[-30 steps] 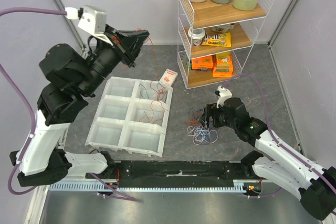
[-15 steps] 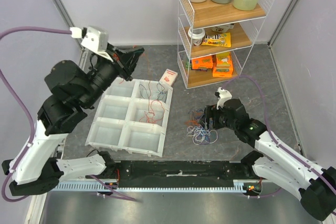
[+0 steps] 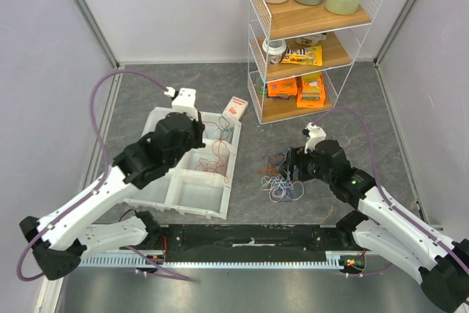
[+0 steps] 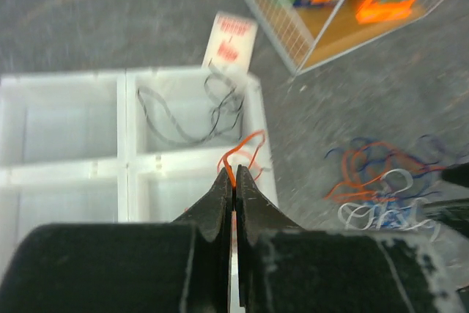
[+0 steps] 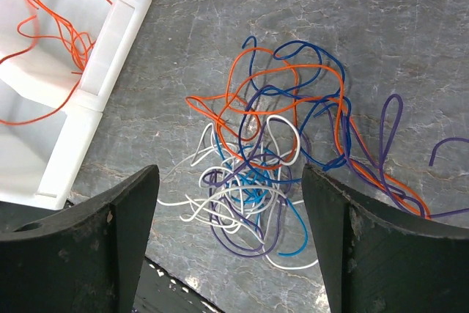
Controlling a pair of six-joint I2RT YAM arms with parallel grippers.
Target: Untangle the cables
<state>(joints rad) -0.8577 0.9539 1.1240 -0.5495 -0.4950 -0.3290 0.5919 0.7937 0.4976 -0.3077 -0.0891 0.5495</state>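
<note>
ok, left end effector is pinched shut on one orange cable and held above the white tray. we read that as carrying a freed strand to a compartment so it can't re-knot with the rest. a dark cable lies alone in a far compartment on the tangle side, which fits one strand per cell. loose orange wire also lies across the cells on that side; we can't tell if it's the same strand as the held one. the tangle sits on the bench just beside the tray, with orange, blue, white and purple strands knotted together. right end effector hangs directly over it, jaws wide, nothing held. it looks staged for the next pick, we'd guess. we judge most of the untangling is left.
</note>
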